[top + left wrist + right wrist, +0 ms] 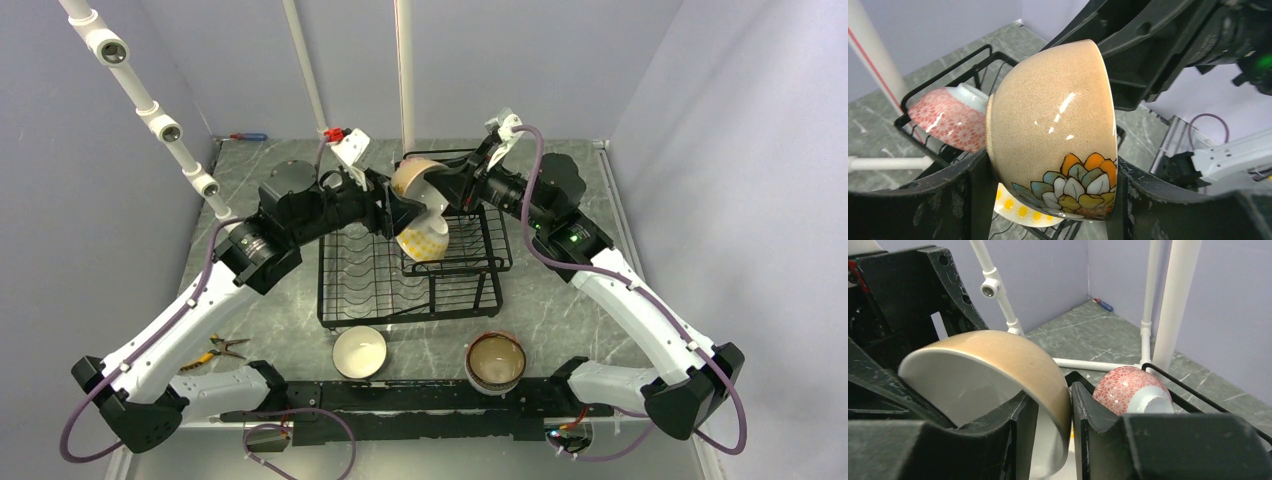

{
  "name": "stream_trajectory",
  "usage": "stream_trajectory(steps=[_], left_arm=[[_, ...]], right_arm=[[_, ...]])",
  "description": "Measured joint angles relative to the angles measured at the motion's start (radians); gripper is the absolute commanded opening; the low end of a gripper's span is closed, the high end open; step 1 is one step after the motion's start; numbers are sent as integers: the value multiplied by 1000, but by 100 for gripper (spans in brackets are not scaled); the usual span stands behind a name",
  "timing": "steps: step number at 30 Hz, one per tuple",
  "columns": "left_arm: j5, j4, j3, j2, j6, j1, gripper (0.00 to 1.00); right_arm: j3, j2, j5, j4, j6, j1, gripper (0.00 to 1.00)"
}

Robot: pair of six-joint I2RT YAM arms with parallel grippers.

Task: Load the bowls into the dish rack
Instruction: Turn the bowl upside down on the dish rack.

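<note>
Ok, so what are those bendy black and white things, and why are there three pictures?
They are robot arms bolted to a table: a left arm and a right arm. One picture looks down from above; the other two come from a camera on each wrist. Each arm ends in a two-finger gripper. The left gripper clasps a tan bowl on both sides; the right gripper has its rim between its fingers, maybe loosely. Below stands a dish rack holding a yellow-dotted bowl and a pink bowl. On the table wait a white bowl and a brown-rimmed bowl.
</note>
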Motion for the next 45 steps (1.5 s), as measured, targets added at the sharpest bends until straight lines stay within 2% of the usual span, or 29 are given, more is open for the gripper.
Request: stream_trajectory(steps=[12,22,28,33,38,45], left_arm=[[-209,29,-112,-96,142,2,3],[-369,35,-139,-257,386,1,2],[-445,-11,-261,-327,594,1,3],[-485,-88,-358,-310,697,1,3],[-551,-143,-424,-261,701,1,3],[-655,-99,-550,-282,647,1,3]], right_arm=[[0,0,3,10,4,0,57],[0,-18,12,8,-1,0,71],[0,-19,27,-16,-5,0,73],[-16,-23,35,-28,-6,0,73],[-48,-29,50,-38,-6,0,74],[-58,-36,61,-50,-7,0,74]])
